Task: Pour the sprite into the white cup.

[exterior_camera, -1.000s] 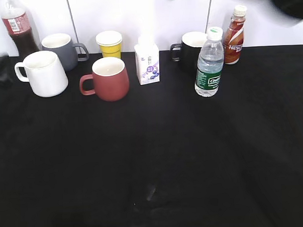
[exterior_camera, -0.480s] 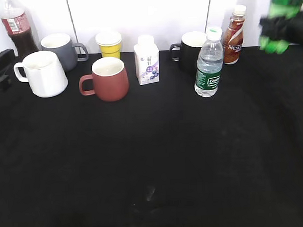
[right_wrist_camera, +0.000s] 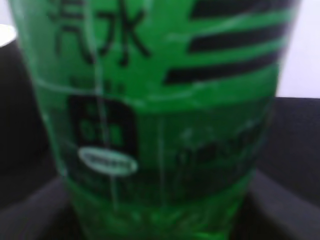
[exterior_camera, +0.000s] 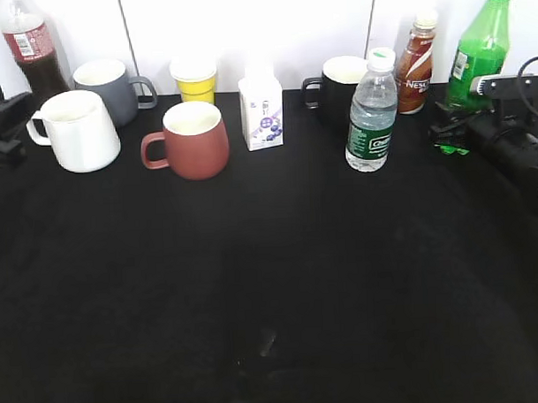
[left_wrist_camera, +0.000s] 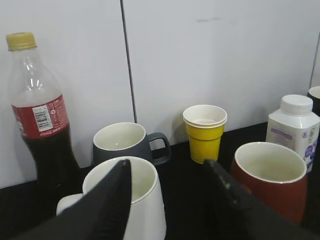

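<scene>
The sprite (exterior_camera: 481, 48) now stands upright at the far right rear of the black table (exterior_camera: 272, 281), just right of the brown drink bottle (exterior_camera: 416, 64), where half a second ago it was only a green blur carried in from the right edge, and a second ago barely showed at the top of the frame. The right gripper (exterior_camera: 452, 133) sits low at the bottle's base; its wrist camera is filled by the green label (right_wrist_camera: 150, 100), and it is opening to release the bottle. The white cup (exterior_camera: 76, 129) waits at the far left, near the grey mug (exterior_camera: 110, 88) and cola bottle (exterior_camera: 32, 51), with the left gripper (left_wrist_camera: 170, 200) spread wide, holding nothing, its dark fingers (left_wrist_camera: 112, 200) off to the left of the cup, clear of the rim. Bottle and cup are well apart, and the pour looks over. Between them runs a crowded back row: reddish-brown mug (exterior_camera: 192, 138), yellow cup (exterior_camera: 194, 78), white carton (exterior_camera: 261, 113), black mug (exterior_camera: 340, 88), water bottle (exterior_camera: 372, 114). The front of the table offers the clear route.
</scene>
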Action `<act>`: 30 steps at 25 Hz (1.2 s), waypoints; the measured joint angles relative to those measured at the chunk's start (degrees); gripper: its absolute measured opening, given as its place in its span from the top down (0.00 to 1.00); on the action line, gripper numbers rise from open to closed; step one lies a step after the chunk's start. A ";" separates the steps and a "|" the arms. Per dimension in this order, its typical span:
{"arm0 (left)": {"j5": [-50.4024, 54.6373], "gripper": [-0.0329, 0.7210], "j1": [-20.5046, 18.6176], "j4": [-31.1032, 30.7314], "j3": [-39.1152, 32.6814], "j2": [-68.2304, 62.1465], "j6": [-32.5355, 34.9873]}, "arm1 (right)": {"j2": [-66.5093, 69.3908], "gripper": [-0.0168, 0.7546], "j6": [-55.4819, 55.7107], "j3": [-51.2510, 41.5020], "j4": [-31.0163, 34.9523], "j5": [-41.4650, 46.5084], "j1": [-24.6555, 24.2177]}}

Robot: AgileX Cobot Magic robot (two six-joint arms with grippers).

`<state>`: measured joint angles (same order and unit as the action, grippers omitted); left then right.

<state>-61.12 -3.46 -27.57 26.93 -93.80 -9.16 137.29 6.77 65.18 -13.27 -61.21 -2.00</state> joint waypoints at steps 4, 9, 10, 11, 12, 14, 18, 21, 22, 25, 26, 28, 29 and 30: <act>1.54 0.48 0.00 -0.41 0.00 0.00 -0.24 | -4.11 0.21 -0.06 -5.12 0.14 1.42 0.00; 28.74 0.47 0.28 -8.86 0.61 3.55 -18.93 | -21.91 0.21 3.70 -13.91 1.30 30.89 0.00; 38.54 0.44 1.29 -12.82 1.79 5.37 -25.94 | -27.04 0.21 7.81 -13.91 -1.23 42.43 0.24; 47.83 0.42 3.79 -14.37 3.02 7.07 -29.37 | -31.29 0.21 10.03 -13.85 -2.17 54.18 1.15; 58.07 0.39 8.18 -13.97 4.50 9.03 -30.66 | -35.02 0.21 10.90 -13.57 -1.82 67.10 2.87; 79.01 0.38 17.63 -9.03 9.28 10.70 -31.19 | -39.18 0.21 10.34 -12.16 1.13 87.81 7.57; 115.92 0.38 26.65 22.30 20.50 10.96 -0.80 | -44.63 0.21 -4.32 -9.14 13.27 110.57 13.29; 129.02 0.38 26.65 29.67 22.84 19.90 3.76 | -56.65 0.21 -9.19 -9.06 16.13 119.34 14.37; 130.11 0.38 26.65 31.02 22.84 25.82 4.38 | -62.29 0.21 -9.55 -9.06 16.78 121.33 14.37; 130.47 0.38 26.65 30.32 22.84 49.95 4.66 | -80.76 0.21 -10.03 -9.06 17.02 124.64 14.37; 130.53 0.38 26.65 29.43 22.70 57.73 4.72 | -86.93 0.21 -10.08 -9.06 17.02 124.83 14.37; 130.75 0.38 26.65 27.57 19.02 70.58 4.72 | -97.51 0.21 -10.08 -12.51 17.12 125.22 14.43; 130.87 0.38 26.65 27.57 15.99 75.96 4.76 | -102.48 0.21 -10.08 -16.10 17.12 125.77 14.43; 131.17 0.38 26.71 27.05 12.61 80.85 4.76 | -107.03 0.21 -10.14 -19.92 17.12 126.43 14.43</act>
<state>70.05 23.25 -0.52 39.55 -12.95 -4.40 30.26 -3.37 45.26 3.85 65.22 12.43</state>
